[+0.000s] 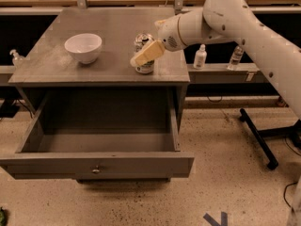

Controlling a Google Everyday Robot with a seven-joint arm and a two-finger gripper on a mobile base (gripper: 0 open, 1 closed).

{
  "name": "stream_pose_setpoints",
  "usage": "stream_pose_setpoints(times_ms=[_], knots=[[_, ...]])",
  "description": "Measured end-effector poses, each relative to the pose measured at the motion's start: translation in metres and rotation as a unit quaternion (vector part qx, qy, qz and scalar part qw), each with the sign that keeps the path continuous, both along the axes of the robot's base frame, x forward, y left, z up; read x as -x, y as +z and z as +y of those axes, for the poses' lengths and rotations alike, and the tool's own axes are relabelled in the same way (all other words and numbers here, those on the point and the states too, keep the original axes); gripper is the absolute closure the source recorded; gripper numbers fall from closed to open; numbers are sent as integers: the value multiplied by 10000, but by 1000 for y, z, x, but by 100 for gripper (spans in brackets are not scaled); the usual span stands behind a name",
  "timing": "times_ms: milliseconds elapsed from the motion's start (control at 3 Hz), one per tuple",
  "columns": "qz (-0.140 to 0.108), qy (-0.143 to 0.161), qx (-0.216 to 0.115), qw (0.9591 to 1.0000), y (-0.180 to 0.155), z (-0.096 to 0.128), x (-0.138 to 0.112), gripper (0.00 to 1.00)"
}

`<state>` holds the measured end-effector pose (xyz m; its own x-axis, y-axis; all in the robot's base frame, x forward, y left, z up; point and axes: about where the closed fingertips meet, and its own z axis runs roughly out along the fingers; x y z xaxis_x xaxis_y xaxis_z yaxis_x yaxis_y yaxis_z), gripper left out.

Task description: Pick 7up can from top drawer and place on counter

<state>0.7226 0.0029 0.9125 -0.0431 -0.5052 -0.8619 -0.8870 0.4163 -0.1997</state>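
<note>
Not one word, brand name or number can be read here. The can on the counter has print on its side, but it cannot be made out. The gripper is right against the can's front. The small bottles to the right of the can show nothing legible. On the floor, well off to the can's lower right, is a blue mark, perhaps an arrow.

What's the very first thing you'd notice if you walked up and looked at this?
The big white robot arm reaching in from the right catches the eye first, with its tan gripper at the small silver and green drink can standing on the grey counter top. Next comes the wide grey drawer pulled open below, and the round white bowl on the counter's left side.
</note>
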Motion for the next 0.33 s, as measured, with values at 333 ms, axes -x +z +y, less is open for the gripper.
stream_pose_setpoints(times_ms=[333], knots=[[0,1,0,10000,0,0,0,0]])
